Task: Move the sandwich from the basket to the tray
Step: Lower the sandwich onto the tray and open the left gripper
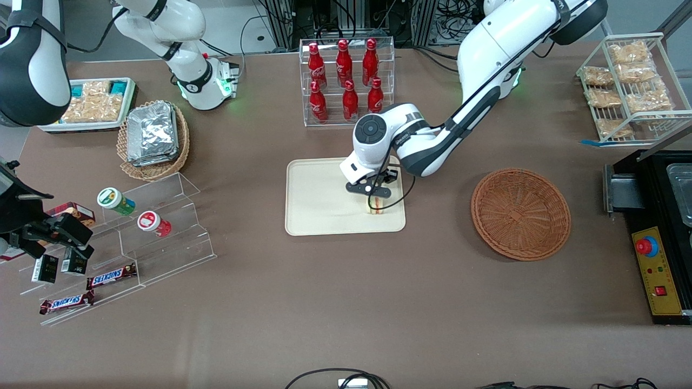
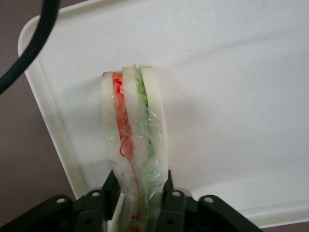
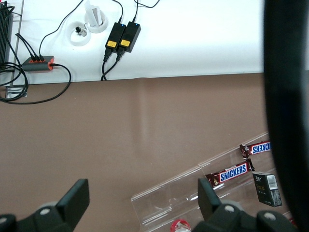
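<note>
2 fingers of the gripper pinch the sandwich upright over the tray; the basket sits well apart.

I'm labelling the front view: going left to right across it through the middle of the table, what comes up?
Foil packets in the tan basket → tray → pincer gripping the sandwich → basket.
</note>
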Action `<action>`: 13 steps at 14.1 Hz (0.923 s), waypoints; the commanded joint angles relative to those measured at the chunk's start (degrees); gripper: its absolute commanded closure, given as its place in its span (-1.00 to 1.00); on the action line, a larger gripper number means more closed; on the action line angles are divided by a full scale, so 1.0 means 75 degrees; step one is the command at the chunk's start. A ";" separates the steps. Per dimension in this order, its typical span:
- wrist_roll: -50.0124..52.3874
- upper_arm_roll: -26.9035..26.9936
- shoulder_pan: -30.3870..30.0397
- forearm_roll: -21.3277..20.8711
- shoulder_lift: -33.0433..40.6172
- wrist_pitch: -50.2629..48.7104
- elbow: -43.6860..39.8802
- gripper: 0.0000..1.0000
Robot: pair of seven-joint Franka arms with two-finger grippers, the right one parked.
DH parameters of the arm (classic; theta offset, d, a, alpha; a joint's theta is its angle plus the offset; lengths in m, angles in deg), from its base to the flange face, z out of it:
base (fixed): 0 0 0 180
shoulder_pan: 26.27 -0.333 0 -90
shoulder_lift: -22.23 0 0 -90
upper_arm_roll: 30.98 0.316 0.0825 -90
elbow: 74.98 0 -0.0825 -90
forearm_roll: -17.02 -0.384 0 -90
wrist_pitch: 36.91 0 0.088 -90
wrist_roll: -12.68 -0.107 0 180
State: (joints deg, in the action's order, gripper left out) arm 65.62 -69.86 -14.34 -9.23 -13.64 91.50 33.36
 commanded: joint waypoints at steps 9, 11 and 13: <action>0.1309 0.0017 -0.0466 0.0638 0.0341 -0.1334 -0.1610 -0.98; 0.1297 0.0017 -0.0769 0.0873 0.0516 -0.1885 -0.1916 -0.98; 0.1297 0.0017 -0.1238 0.1108 0.0855 -0.2098 -0.1929 -0.98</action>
State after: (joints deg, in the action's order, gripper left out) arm 74.41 -69.53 -20.77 -2.98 -10.15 77.87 18.73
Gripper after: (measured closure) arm 0.009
